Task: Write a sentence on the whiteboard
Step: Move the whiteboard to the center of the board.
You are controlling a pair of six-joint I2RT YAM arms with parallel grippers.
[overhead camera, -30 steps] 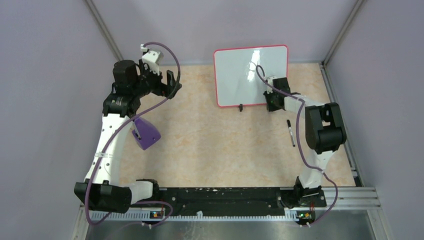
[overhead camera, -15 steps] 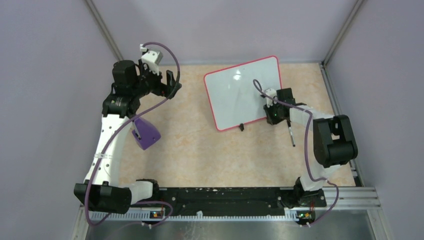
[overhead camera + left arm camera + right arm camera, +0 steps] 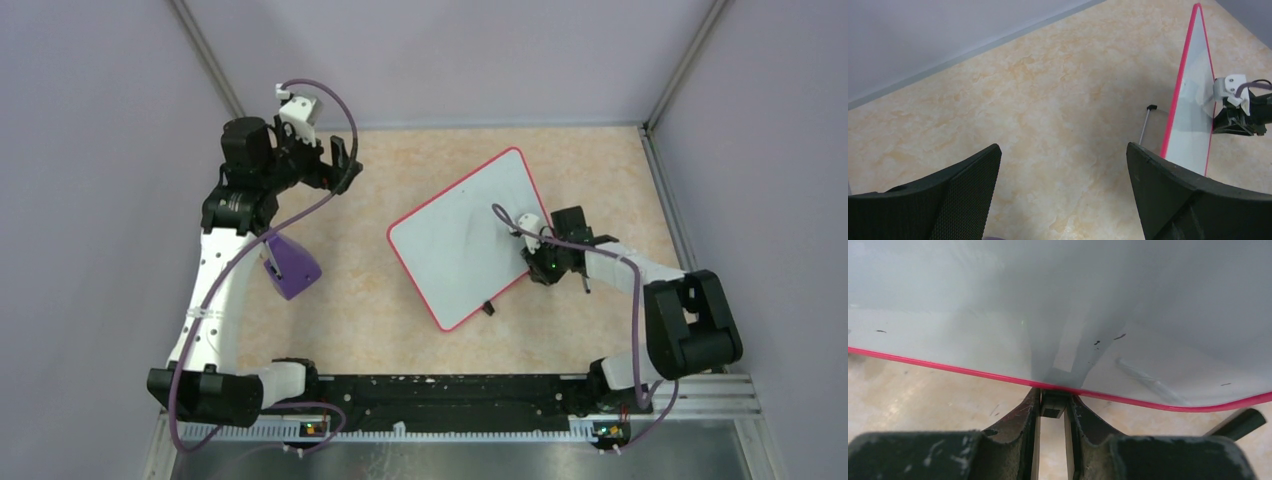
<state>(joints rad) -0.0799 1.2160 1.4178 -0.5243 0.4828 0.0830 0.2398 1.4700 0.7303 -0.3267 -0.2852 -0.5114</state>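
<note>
The whiteboard (image 3: 455, 235), glossy white with a red-pink rim, stands tilted in the middle of the table, turned corner-on in the top view. My right gripper (image 3: 541, 268) is shut on a small black foot (image 3: 1053, 408) at the board's lower edge (image 3: 948, 366). The board's face (image 3: 998, 295) carries only a few small black specks; the sentence is not in view. My left gripper (image 3: 340, 165) hangs open over the back left of the table, fingers wide apart (image 3: 1063, 150) with nothing between them. From there the whiteboard (image 3: 1193, 120) shows nearly edge-on.
A purple block (image 3: 291, 265) lies beside the left arm. A second black foot (image 3: 488, 307) sticks out at the board's near edge. A thin wire stand (image 3: 1145, 125) props the board's back. Purple walls close the table at the back and sides.
The right gripper has pulled the whiteboard from the back wall toward the near middle, turning it as it came. The left arm has barely moved.
</note>
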